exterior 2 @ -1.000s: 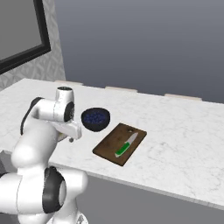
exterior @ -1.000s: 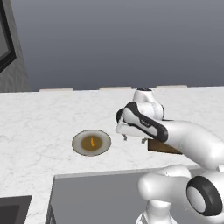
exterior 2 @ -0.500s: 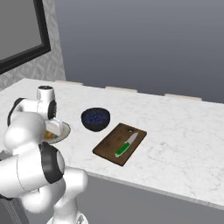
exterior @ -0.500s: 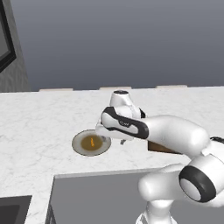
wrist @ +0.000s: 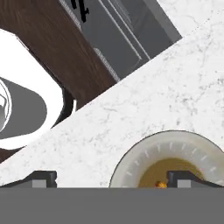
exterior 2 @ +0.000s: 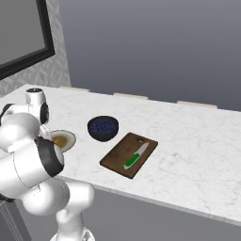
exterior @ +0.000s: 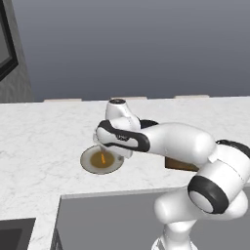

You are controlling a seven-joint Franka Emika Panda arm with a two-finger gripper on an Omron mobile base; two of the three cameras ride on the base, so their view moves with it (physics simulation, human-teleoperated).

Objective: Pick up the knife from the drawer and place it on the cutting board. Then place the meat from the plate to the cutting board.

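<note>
The knife, with its green handle and pale blade, lies on the dark-brown cutting board. The arm hides most of the cutting board in the left base view. The beige plate sits on the counter with the small orange-brown meat at its centre. My gripper hangs just above the plate, open and holding nothing. In the hand view the gripper straddles the plate edge. The meat shows just inside the right fingertip. No open drawer shows below the counter edge.
A dark bowl with blue contents stands between plate and cutting board. The white marble counter runs wide to the right. A dark-framed window sits on the left wall. Grey cabinet fronts show beneath the counter.
The arm has swung left from beside the cutting board to over the plate and lowered toward it. The gripper stays open. The knife and the meat have not moved.
</note>
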